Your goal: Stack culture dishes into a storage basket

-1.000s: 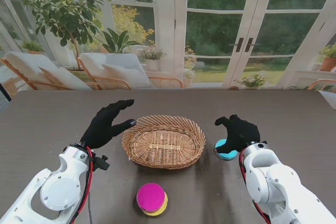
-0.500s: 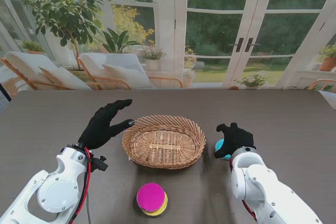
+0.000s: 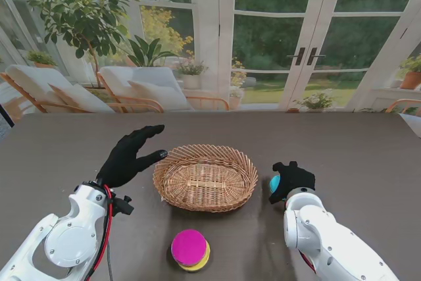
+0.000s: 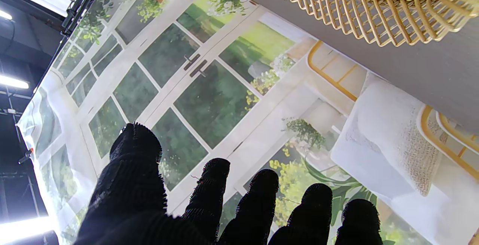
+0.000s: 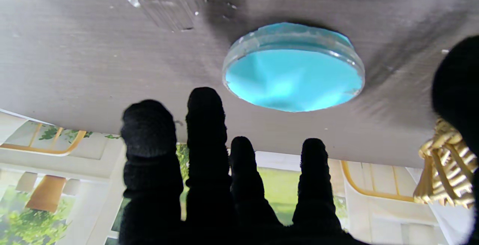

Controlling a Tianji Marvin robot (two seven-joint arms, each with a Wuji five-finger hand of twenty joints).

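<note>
Dark table (image 3: pixel 368 149) — right robot hand (image 3: pixel 291 180) over blue dish (image 3: pixel 274 183).

The dark table (image 3: pixel 368 149) bears a wicker basket (image 3: pixel 205 177), a blue dish (image 5: pixel 293 73) and a magenta-topped dish stack (image 3: pixel 190 249).

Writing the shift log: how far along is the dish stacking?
Done: nothing; the basket holds no dishes. In hand: right hand is open over the blue dish, not gripping. Left: blue dish plus the magenta dish stacked on a yellow dish. Left hand is open.
</note>
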